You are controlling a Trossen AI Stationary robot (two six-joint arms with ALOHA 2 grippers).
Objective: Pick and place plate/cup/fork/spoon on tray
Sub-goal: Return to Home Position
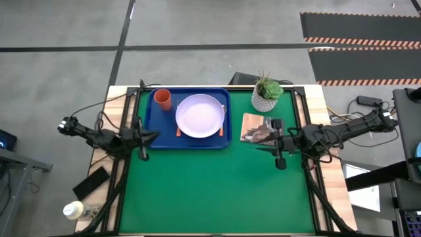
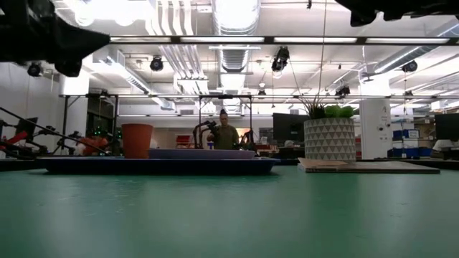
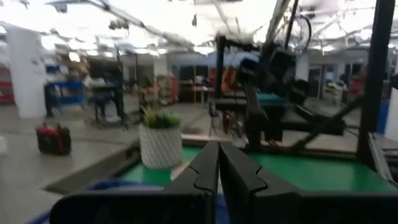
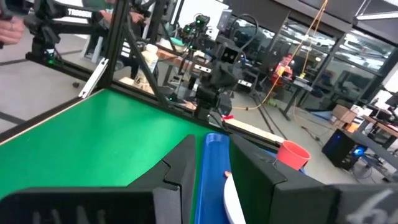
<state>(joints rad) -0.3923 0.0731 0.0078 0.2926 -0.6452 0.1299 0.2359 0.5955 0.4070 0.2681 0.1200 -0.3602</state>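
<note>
The dark blue tray (image 1: 191, 108) lies at the far left of the green mat. On it stand the orange-red cup (image 1: 163, 99), in its far left corner, and the pale lavender plate (image 1: 200, 115). Two orange handle ends show at the plate's near left (image 1: 178, 131) and near right (image 1: 222, 131); I cannot tell which is the fork and which the spoon. My left gripper (image 1: 155, 135) hovers shut and empty off the tray's near left corner. My right gripper (image 1: 258, 137) hovers open and empty to the tray's right; its wrist view shows the tray (image 4: 211, 155) and the cup (image 4: 292, 153).
A white patterned plant pot (image 1: 266, 96) stands at the far right of the tray, with a small brown board (image 1: 253, 126) in front of it under my right gripper. A phone (image 1: 91, 183) and a bottle (image 1: 74, 210) lie off the mat at the near left. A person (image 2: 224, 132) stands in the room beyond.
</note>
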